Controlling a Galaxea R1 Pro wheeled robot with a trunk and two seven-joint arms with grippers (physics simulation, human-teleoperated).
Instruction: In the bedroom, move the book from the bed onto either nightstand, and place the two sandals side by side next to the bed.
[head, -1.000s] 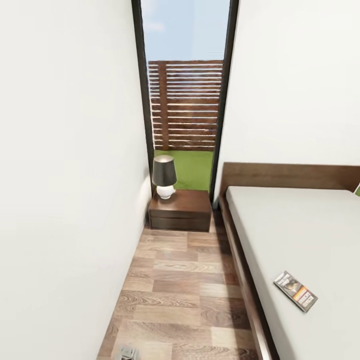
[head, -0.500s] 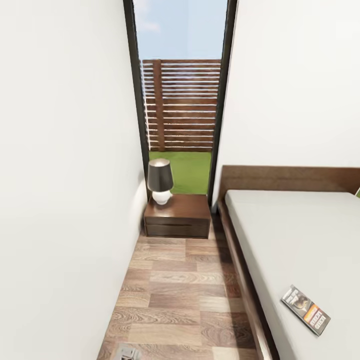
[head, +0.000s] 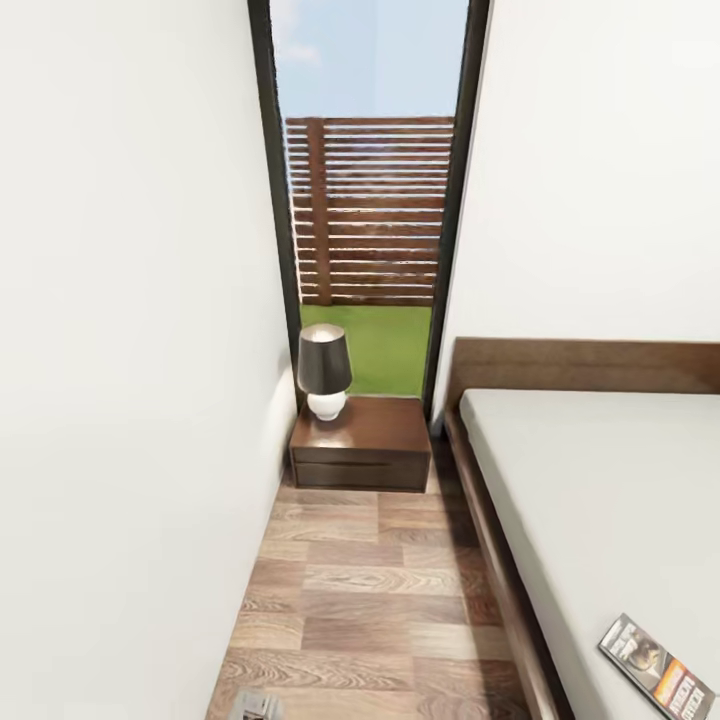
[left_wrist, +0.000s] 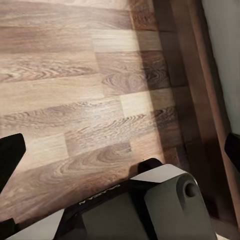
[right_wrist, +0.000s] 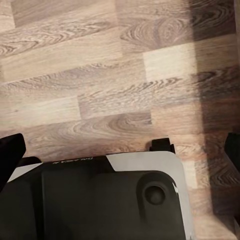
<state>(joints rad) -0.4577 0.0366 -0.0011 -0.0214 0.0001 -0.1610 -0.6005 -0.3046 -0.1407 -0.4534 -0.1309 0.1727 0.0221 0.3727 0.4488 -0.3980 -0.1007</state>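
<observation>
A thin paperback book (head: 660, 672) lies flat on the bed (head: 610, 480)'s smooth pale mattress. A glossy dark nightstand (head: 362, 443) carries a lamp (head: 325, 371). Both wrist views show grainy plank floor (left_wrist: 75, 95) between widely parted jaws.

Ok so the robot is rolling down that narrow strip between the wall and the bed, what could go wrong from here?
1. The book lies near the bed's floor-side edge, at the head view's lower right corner; driving further could put it behind the robot's reach.
2. The floor strip between the white wall and the bed frame looks tight, so the base might scrape either.
3. The lamp fills the nightstand's wall-side corner; setting the book there could knock it.
</observation>
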